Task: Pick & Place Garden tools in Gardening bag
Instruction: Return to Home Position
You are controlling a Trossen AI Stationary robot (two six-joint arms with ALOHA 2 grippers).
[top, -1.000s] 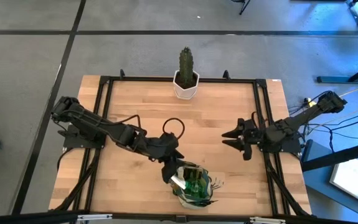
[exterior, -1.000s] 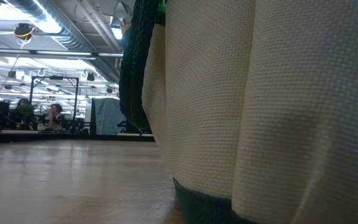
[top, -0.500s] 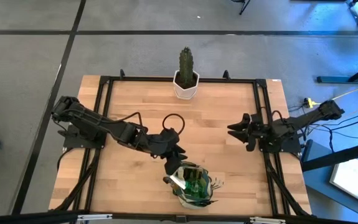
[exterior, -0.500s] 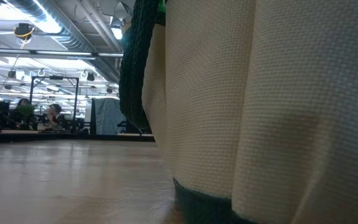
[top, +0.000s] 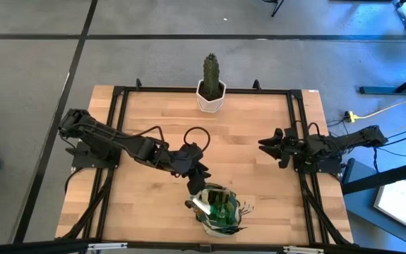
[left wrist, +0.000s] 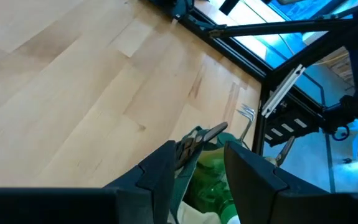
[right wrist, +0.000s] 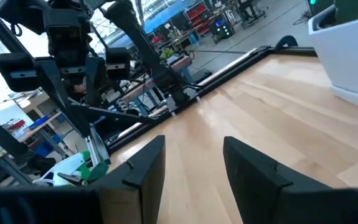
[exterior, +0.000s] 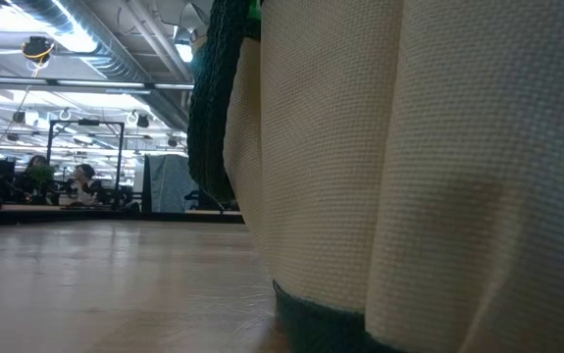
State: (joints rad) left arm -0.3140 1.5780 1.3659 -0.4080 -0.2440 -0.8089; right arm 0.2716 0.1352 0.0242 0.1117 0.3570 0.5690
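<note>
The gardening bag (top: 219,209) stands on its base near the table's near edge, tan and olive, with several tools and the green spray bottle (left wrist: 211,186) sticking out of its top. A fork's tines (left wrist: 247,114) jut over its rim. The bag's tan wall (exterior: 419,176) fills the right part of the low view. My left gripper (top: 200,175) is open and empty, just beyond the bag's far left side; its wrist view looks past the open fingers (left wrist: 200,171) onto the bag. My right gripper (top: 263,146) is open and empty at the table's right, above bare wood.
A green cactus in a white pot (top: 211,90) stands at the middle of the far edge and shows in the right wrist view (right wrist: 353,56). A black metal frame (top: 118,141) runs along the table's sides. Bare wood lies between the arms.
My left gripper has drawn back from over the bag's left rim toward the far edge. My right gripper has moved a little toward the far and right edges as its arm folded lower. The bag and its tools have stayed where they were.
</note>
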